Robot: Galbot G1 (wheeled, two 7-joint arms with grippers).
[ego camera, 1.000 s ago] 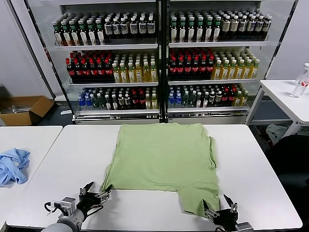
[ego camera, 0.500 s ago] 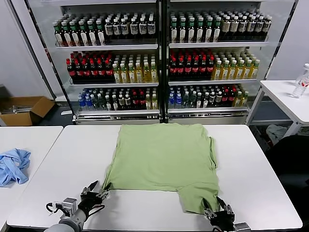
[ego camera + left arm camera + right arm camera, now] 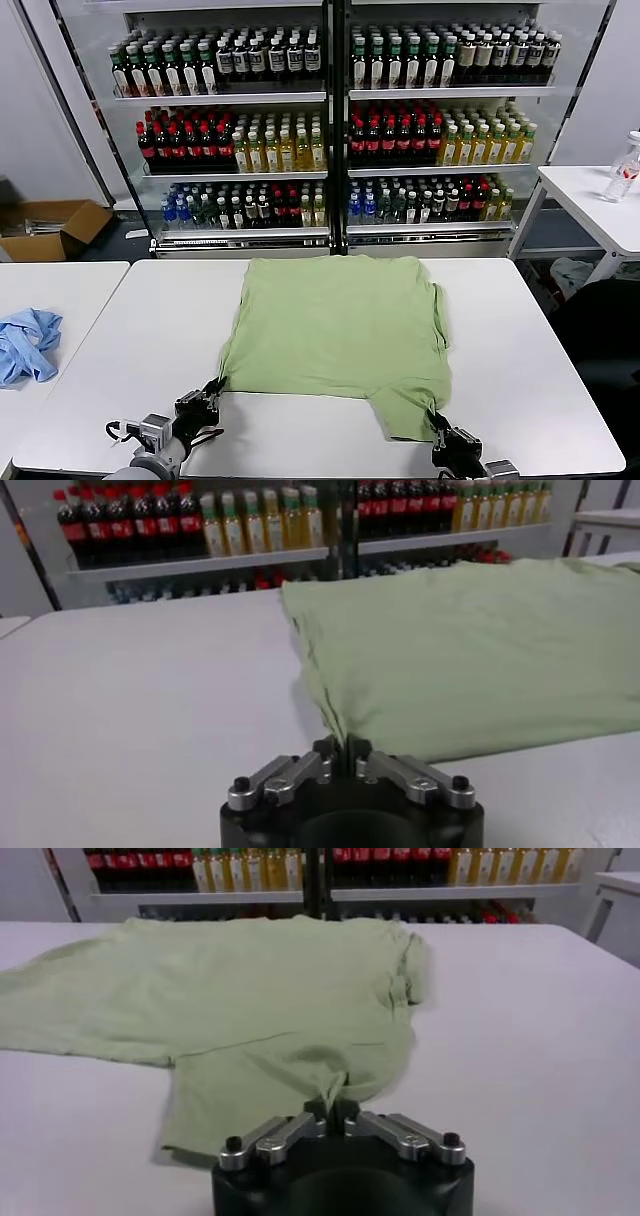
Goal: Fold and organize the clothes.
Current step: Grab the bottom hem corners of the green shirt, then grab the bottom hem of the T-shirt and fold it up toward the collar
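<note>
**Thin pinches on a wide shirt: where the fold could slip**

Behind the work stood a glass-fronted drinks cooler (image 3: 330,120) packed with bottles, and before it a white table (image 3: 560,390) carried the job. A second table on the robot's left held a crumpled blue cloth (image 3: 25,345), well apart from the work. Spread flat across the middle of the white table lay the green shirt (image 3: 335,325), plain side up, its near edge stepped, with a flap hanging closer on the right.

At the near left corner the left gripper (image 3: 207,397) had its jaws closed on the shirt's edge; the wrist view showed only a narrow peak of fabric drawn up between them (image 3: 340,748). On the right side of the near flap, the right gripper (image 3: 441,432) was likewise clamped on a small pucker of cloth (image 3: 332,1100).

Both holds looked shallow. A lift could have pulled the soft fabric free on one side, leaving the fold skewed. Uneven lifting, given the stepped hem, could also have dragged or bunched the whole shirt.
</note>
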